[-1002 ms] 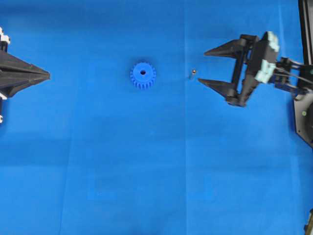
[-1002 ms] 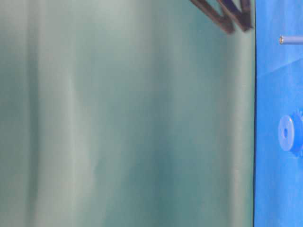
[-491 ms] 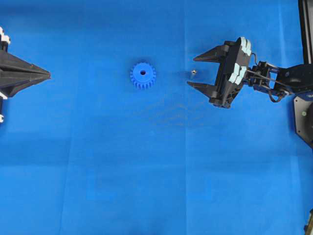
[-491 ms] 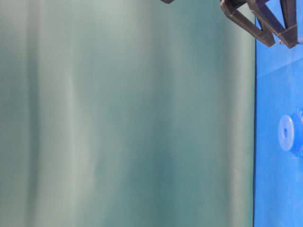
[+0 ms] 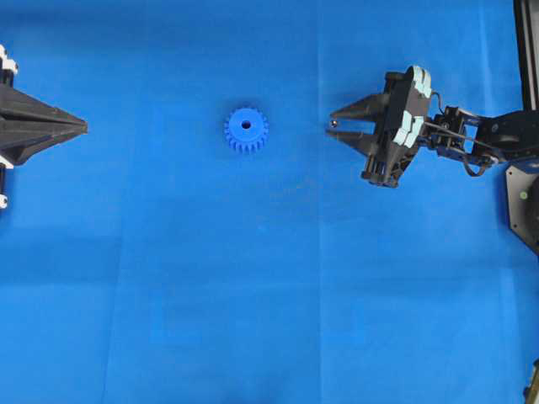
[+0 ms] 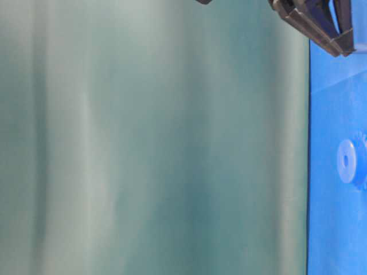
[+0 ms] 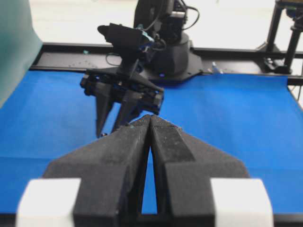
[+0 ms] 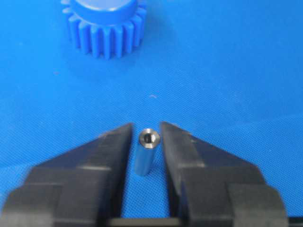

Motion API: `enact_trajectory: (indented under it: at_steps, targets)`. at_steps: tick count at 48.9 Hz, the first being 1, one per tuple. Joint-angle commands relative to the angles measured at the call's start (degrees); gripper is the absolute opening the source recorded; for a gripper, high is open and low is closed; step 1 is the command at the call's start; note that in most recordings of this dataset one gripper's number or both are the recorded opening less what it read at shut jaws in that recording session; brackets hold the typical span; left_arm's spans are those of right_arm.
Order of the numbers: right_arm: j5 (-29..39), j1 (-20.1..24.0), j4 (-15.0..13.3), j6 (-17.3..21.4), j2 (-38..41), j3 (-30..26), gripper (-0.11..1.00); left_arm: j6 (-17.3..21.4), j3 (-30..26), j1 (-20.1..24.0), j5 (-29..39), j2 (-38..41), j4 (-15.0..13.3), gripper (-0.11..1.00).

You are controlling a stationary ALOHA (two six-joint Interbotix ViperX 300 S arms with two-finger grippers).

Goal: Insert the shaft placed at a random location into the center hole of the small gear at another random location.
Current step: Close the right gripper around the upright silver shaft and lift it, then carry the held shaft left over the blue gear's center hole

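The small blue gear lies flat on the blue mat, its dark center hole facing up. The shaft stands upright to the gear's right. My right gripper is low over the mat with its two fingers on either side of the shaft. In the right wrist view the shaft stands between the jaws with a thin gap on each side, and the gear is further ahead. My left gripper is shut and empty at the far left; its tips meet.
The table-level view shows the gear lying flat at the right and the right gripper's fingers at the top; the shaft is hidden there. The right arm's base stands at the mat's far edge. A green backdrop borders the mat.
My right gripper moved left toward the shaft, came down around it, and its jaws narrowed from wide open to a close fit. The left gripper, gear and shaft stayed still.
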Motion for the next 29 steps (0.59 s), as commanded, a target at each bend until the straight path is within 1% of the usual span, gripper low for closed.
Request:
enact_trajectory:
  at_steps: [1, 3, 17, 22, 29]
  targets:
    - [-0.18, 0.18, -0.53, 0.00, -0.53, -0.26, 0.06, -0.09, -0.53, 0.26, -0.26, 0.18, 0.09, 0.00]
    - [-0.18, 0.18, -0.62, 0.00, -0.53, -0.26, 0.03, -0.09, -0.53, 0.26, -0.26, 0.18, 0.09, 0.00]
    - [0.18, 0.18, -0.26, 0.09, -1.32, -0.18, 0.03, -0.18, -0.53, 0.26, -0.26, 0.00, 0.00, 0.00]
    - [2.11, 0.18, -0.09, 0.18, -4.48, -0.35, 0.03, -0.18, -0.62, 0.18, -0.26, -0.35, 0.09, 0.00]
    - [8.53, 0.26, 0.00, 0.18, -11.60, -0.97, 0.03, -0.18, -0.62, 0.26, 0.09, -0.88, 0.00, 0.00]
